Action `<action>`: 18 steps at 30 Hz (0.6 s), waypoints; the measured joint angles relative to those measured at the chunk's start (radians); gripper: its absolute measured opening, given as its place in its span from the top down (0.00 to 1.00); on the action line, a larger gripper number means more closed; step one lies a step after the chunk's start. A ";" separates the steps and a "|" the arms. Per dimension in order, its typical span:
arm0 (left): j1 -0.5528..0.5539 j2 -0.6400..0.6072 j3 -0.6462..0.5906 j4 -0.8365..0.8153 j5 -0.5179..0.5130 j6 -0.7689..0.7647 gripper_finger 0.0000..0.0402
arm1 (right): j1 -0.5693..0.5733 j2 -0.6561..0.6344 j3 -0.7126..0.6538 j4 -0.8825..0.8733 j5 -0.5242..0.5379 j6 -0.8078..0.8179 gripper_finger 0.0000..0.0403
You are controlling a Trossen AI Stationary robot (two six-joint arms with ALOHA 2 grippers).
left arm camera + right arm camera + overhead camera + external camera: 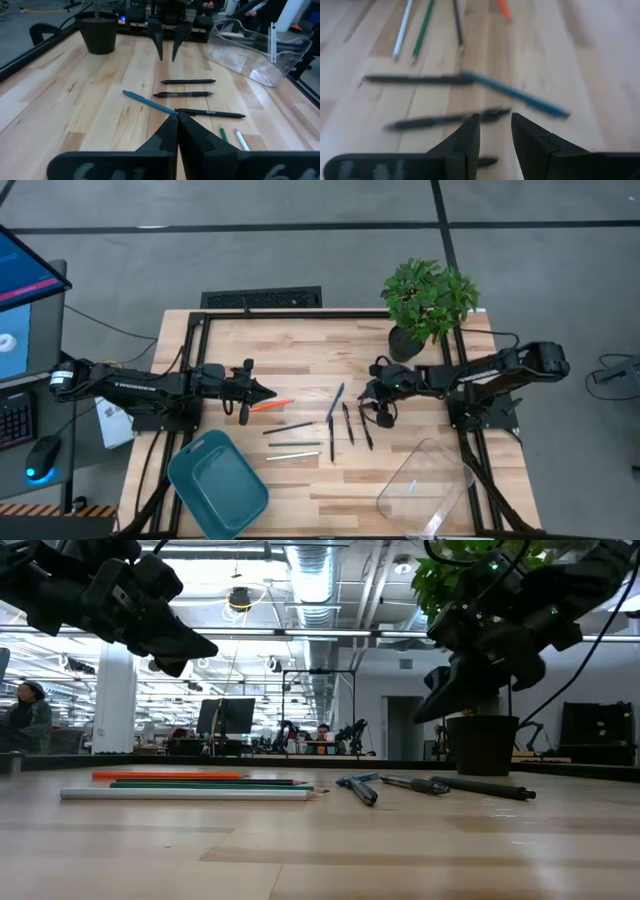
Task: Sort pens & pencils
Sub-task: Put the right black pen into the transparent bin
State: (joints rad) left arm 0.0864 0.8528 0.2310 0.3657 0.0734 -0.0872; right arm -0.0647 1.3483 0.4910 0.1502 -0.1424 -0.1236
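Several pens lie flat mid-table: a bluish one (336, 400) and black ones (347, 423), (366, 430), (332, 440). To their left lie the pencils: orange (272, 405), dark (288, 427), green (293, 444) and pale (292, 455). My right gripper (378, 408) hangs open, tilted down, just right of the pens; in its wrist view (495, 132) a black pen (440, 120) lies just beyond its fingertips, untouched. My left gripper (266, 392) is shut and holds nothing, above the table by the orange pencil's left end.
A teal bin (215, 485) stands at the near left and a clear plastic bin (425, 480) at the near right. A potted plant (430, 300) stands at the far right, behind my right arm. Bare wood lies across the table's far half.
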 joint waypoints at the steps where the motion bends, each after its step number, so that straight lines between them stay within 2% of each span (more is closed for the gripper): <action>1: 0.000 0.000 0.000 0.000 0.000 0.000 1.00 | 0.005 0.000 0.018 -0.055 -0.003 -0.001 0.67; 4: 0.000 0.000 0.000 0.000 0.000 0.000 1.00 | 0.012 0.000 0.072 -0.177 0.012 -0.007 0.67; 12: 0.000 0.000 0.000 0.000 -0.001 -0.002 1.00 | 0.003 0.006 0.191 -0.272 0.014 -0.050 0.67; 18: 0.000 0.000 0.000 -0.009 0.000 -0.005 1.00 | -0.017 0.170 0.294 -0.391 0.013 -0.110 0.67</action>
State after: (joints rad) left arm 0.0865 0.8528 0.2310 0.3562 0.0731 -0.0917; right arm -0.0818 1.5182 0.7847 -0.2407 -0.1293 -0.2340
